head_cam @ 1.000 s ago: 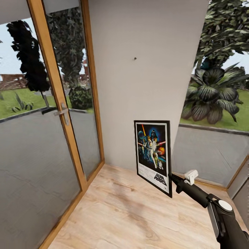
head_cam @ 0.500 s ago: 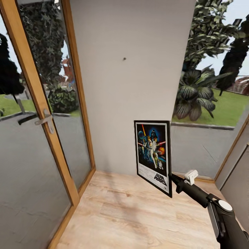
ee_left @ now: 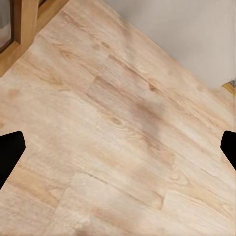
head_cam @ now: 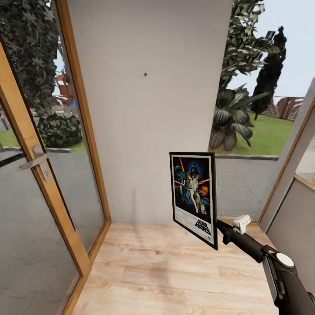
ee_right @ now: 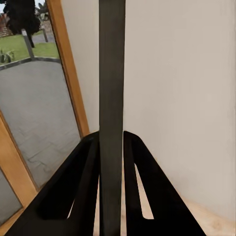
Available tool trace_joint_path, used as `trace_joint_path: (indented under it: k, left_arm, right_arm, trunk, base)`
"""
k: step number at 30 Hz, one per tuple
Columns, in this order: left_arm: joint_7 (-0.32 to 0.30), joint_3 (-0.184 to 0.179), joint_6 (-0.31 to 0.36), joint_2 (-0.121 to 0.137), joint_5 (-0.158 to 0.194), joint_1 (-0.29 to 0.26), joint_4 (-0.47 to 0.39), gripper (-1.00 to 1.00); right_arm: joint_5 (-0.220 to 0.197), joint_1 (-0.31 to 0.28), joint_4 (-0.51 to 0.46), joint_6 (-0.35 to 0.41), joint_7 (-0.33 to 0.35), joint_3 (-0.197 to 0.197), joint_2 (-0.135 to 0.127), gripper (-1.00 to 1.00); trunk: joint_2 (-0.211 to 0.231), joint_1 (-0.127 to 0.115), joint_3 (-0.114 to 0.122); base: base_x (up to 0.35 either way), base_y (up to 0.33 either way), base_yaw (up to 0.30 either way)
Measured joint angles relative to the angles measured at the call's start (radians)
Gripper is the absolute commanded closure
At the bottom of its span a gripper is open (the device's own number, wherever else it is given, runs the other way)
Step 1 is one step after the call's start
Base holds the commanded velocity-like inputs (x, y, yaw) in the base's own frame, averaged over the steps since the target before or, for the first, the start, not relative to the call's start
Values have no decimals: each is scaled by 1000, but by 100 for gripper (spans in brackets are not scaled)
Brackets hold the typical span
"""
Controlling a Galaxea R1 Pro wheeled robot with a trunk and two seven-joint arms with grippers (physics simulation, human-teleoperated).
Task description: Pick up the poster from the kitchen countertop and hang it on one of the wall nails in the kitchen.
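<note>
The right gripper was clamped on the poster, its two dark fingers pressed against either side of the frame's edge, as was seen in the right wrist view, where the frame ran up between them as a dark vertical bar. The poster was held upright by its lower corner nearest the arm, so most of its length stood above the grip and off to the far side of it, clear of the wooden floor.

Above the gripper, and well beyond the poster's top edge, a single wall nail was seen as a small dark dot on the plain grey wall. The poster was well apart from it.

To hang the poster well, it would need to be raised until its top edge stood just above the nail, brought flat against the wall, and then lowered so that it caught. Since the hold was low on the frame, tilting was judged a risk, so a slow lift would be called for.

The left gripper's fingertips were spread wide over bare floor, apparently with nothing held between them.
</note>
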Motion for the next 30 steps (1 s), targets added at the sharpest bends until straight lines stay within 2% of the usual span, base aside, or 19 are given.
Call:
trace_joint_path:
  k: [20,30]
  left_arm:
    - [0,2,0,-1,0,0,0,-100]
    - [0,5,1,-1,0,0,0,-100]
  right_arm:
    - [0,0,1,0,2,0,0,100]
    - [0,0,1,0,2,0,0,100]
  trunk:
    - [0,0,0]
    - [0,0,1]
  base:
    - [312,1,-3]
    - [335,0,-79]
